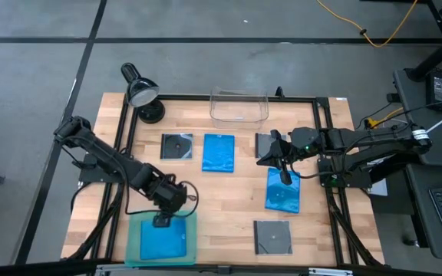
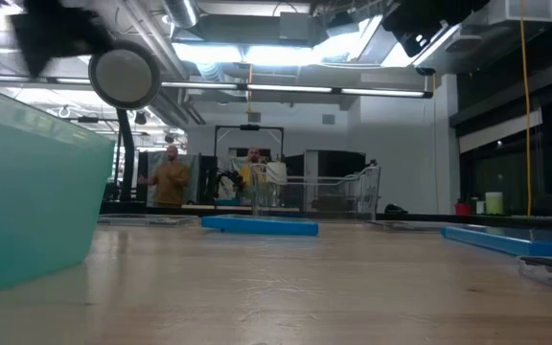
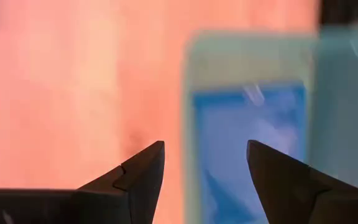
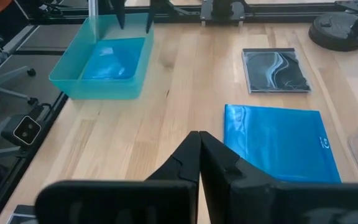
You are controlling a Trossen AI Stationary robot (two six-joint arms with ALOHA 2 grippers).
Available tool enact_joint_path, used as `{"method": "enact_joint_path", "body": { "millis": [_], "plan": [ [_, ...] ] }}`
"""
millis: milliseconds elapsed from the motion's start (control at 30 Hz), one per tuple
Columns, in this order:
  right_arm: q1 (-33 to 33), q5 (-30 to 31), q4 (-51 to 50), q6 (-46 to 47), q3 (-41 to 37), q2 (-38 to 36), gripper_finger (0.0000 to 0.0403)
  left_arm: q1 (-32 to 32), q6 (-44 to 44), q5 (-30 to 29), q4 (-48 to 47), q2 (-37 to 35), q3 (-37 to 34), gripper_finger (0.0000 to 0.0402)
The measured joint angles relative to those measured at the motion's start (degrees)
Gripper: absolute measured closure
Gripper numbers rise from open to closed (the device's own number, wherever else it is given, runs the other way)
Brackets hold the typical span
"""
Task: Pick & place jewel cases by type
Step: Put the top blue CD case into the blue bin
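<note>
A bright blue jewel case [image 1: 163, 242] lies flat on the floor of the teal tray [image 1: 134, 247] at the near left. My left gripper [image 1: 162, 221] hangs just above it, open, its fingers [image 3: 146, 174] pointing down with nothing between them. Two more blue cases lie flat on the wood: one at the table's middle [image 1: 218, 152], one right of it [image 1: 282, 192]. Dark grey cases [image 1: 263, 142] lie at the far left [image 1: 176, 146], near right [image 1: 272, 236] and under my right arm. My right gripper [image 4: 199, 155] is shut and bare, held above the table.
A clear plastic bin [image 1: 239, 106] stands at the far edge, a black desk lamp [image 1: 140, 92] at the far left corner. A black frame borders the table. Two people [image 2: 171, 177] stand in the room beyond. Bare wood lies between the tray and the cases.
</note>
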Motion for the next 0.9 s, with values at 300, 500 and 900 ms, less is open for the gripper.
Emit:
{"method": "enact_joint_path", "body": {
  "millis": [300, 500, 900],
  "plan": [
    [0.0, 4.8, 0.0, 3.1, 0.0, 0.0, 0.0391, 6.4, -5.2, -14.1, 0.8, 0.0, 0.9, 0.0182],
    [0.0, 4.9, -0.7, 6.0, 0.0, 1.0, 0.0391, 11.7, -5.1, -19.5, 4.2, 0.0, 0.9, 0.0182],
    [-4.2, 5.1, -3.9, 1.7, 0.0, 14.3, 0.0391, 24.5, -7.7, -20.6, 19.2, 0.0, 0.9, 0.0189]
  ]
}}
